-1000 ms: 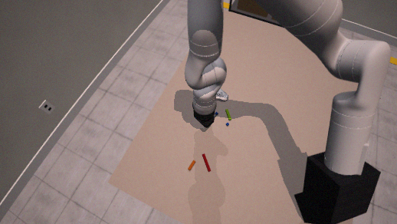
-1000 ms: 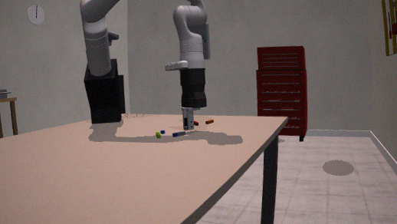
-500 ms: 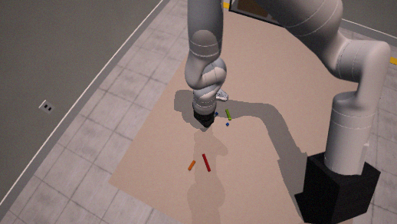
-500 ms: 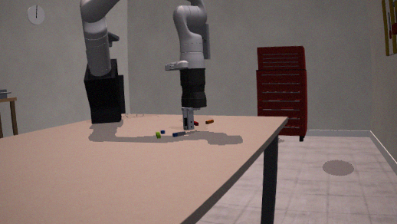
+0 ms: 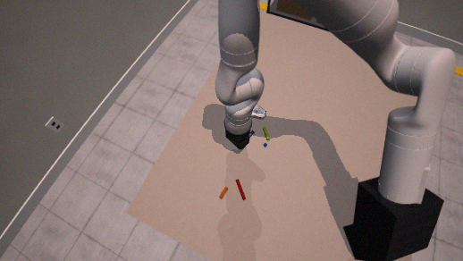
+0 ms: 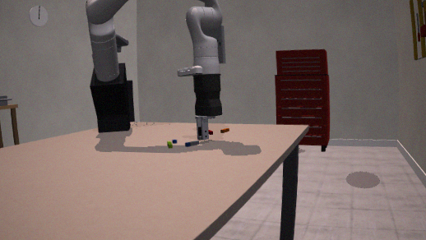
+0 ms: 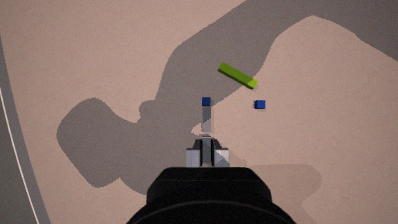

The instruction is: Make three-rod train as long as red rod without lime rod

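My gripper (image 7: 206,148) stands low over the table and is shut on a grey rod, of which little shows between the fingers. Just ahead of the fingertips a grey rod (image 7: 206,120) lies flat, pointing away, with a blue rod (image 7: 206,101) at its far end, in line with it. The exterior view shows this blue-and-grey line (image 6: 192,143) beside the gripper (image 6: 201,135). A second blue rod (image 7: 259,104) lies apart to the right. The red rod (image 5: 240,189) and an orange rod (image 5: 223,192) lie side by side, well away from the gripper (image 5: 241,144).
A lime rod (image 7: 237,75) lies slanted beyond the blue rods, about a rod's length from the line. The arm's black base (image 5: 393,221) stands at the table's corner. The table edge (image 7: 15,150) runs along the left of the wrist view.
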Controlling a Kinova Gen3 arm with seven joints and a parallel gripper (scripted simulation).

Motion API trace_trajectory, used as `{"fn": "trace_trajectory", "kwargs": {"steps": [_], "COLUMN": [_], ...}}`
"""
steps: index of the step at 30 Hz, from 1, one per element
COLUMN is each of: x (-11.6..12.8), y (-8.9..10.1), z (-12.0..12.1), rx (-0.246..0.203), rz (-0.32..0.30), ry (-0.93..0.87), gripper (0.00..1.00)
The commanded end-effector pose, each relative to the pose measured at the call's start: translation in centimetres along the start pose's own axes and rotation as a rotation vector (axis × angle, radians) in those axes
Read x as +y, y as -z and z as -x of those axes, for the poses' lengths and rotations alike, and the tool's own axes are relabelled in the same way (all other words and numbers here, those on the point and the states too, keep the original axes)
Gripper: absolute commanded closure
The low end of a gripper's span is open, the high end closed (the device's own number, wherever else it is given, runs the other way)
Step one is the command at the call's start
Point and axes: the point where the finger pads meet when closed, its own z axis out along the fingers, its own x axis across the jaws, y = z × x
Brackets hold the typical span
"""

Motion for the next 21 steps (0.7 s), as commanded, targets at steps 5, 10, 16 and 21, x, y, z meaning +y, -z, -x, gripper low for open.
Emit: {"fn": "trace_trajectory", "kwargs": {"steps": [5,10,16,21], "x": [-0.12,-0.12,-0.12,-0.12], "y": [-0.55,-0.85,-0.98,-0.98], "z": [0.01,0.01,0.01,0.01], "rx": [0.001,0.001,0.001,0.001], "rz": [-0.001,-0.001,-0.001,-0.001], "ry": [-0.003,-0.003,-0.003,-0.003], "gripper": [0.76,0.76,0.76,0.76]}}
